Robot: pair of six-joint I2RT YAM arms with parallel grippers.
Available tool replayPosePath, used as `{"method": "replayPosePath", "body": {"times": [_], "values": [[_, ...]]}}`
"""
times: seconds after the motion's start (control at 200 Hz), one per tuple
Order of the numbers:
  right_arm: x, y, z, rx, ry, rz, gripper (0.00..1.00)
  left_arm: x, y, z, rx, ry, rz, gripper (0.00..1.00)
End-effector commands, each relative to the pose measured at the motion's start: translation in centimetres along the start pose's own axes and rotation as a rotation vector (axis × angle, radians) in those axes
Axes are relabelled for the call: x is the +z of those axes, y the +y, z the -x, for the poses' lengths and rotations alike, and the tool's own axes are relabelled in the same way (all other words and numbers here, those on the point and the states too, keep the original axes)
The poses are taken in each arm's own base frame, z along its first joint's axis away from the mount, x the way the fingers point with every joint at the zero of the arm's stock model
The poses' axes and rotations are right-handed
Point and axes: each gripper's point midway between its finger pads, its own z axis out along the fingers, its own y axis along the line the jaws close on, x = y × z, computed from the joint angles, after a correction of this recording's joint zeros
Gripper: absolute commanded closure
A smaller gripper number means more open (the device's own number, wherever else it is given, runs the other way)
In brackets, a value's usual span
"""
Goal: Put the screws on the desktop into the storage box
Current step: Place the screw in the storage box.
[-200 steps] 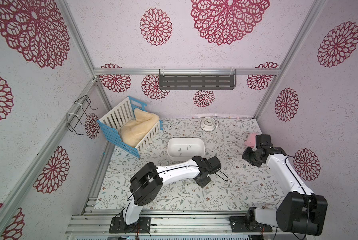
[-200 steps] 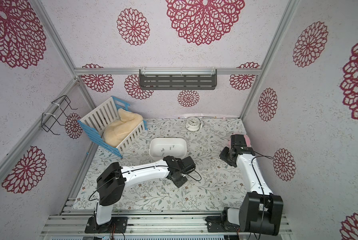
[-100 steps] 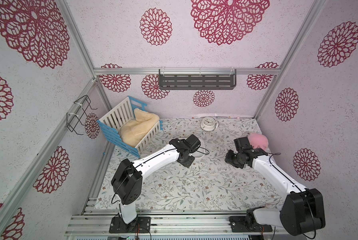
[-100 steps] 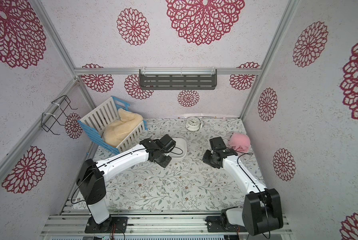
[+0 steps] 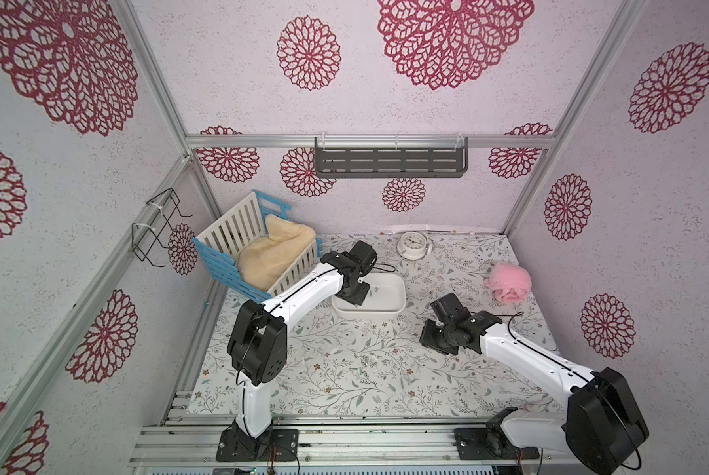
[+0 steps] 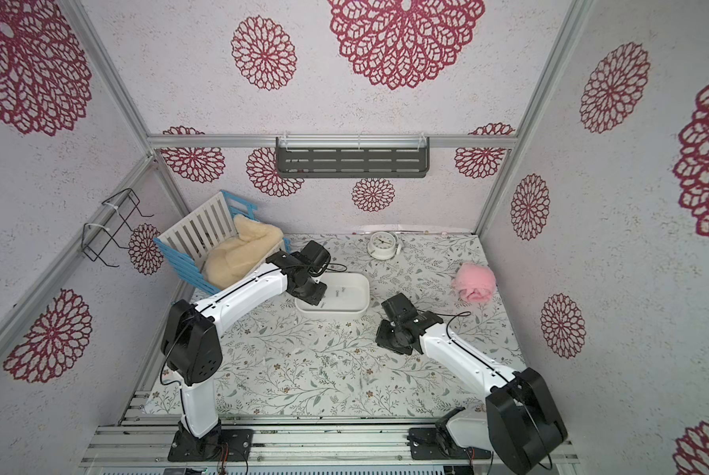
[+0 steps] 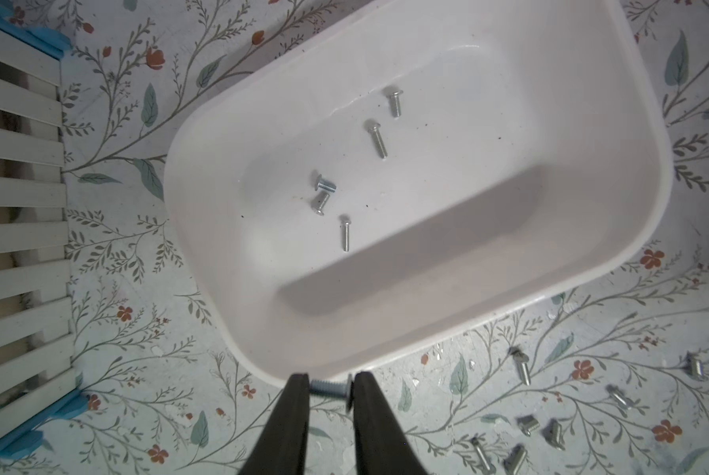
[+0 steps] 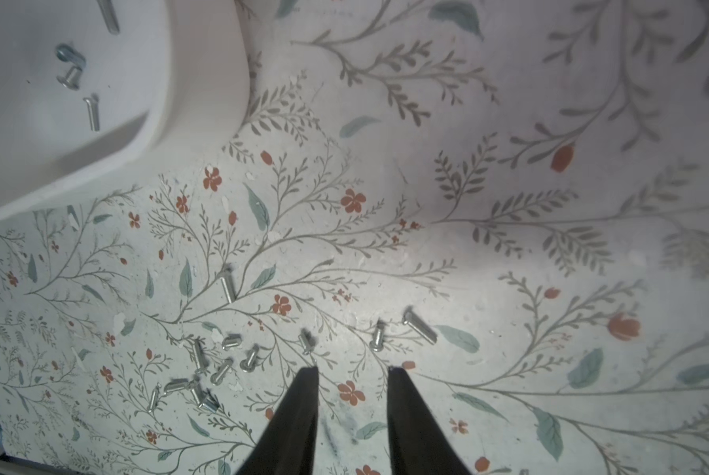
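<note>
Left end effector pinching one screw over the storage box rim; carry it further inside, then release low

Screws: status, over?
Left gripper shut on one screw, at box rim. Right gripper open, empty, by loose screws. Five in box. Nothing blocking.

My desk is pale, with grey-green leafy vines and small red-brown flowers. The screws are shiny silver-grey. The box is plain white. The crate is blue with white bars, and the fleece is cream. The walls are pale with big dark red flowers. I also see a pink fluffy ball, a white clock, a dark grey shelf and white arms with black joints.
</note>
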Motion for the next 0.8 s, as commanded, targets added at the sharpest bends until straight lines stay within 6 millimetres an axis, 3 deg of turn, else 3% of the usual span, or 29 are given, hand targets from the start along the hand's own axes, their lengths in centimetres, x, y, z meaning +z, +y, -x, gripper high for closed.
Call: {"method": "replayPosePath", "body": {"times": [0.0, 0.275, 0.46, 0.535, 0.665, 0.795], "values": [[-0.6, 1.3, -0.1, 0.024, -0.033, 0.059, 0.67, 1.7, 1.3, 0.7, -0.047, 0.023, -0.001, 0.75], [-1.2, 1.8, -1.1, 0.02, -0.033, 0.071, 0.67, 6.0, 1.8, 1.4, -0.089, 0.082, -0.012, 0.75], [-1.5, 2.4, -1.5, 0.0, -0.029, 0.089, 0.65, 7.9, 1.4, 0.9, -0.094, 0.117, -0.015, 0.73], [-1.4, 2.6, -1.8, -0.015, -0.023, 0.09, 0.64, 8.2, 1.4, 0.8, -0.096, 0.123, -0.012, 0.68], [-1.6, 3.0, -1.9, -0.024, -0.028, 0.095, 0.63, 7.0, 1.6, 1.2, -0.103, 0.097, -0.007, 0.6], [-1.6, 2.9, -2.0, -0.026, -0.036, 0.08, 0.62, 2.4, 2.1, 2.8, -0.127, 0.002, -0.017, 0.56]]}}
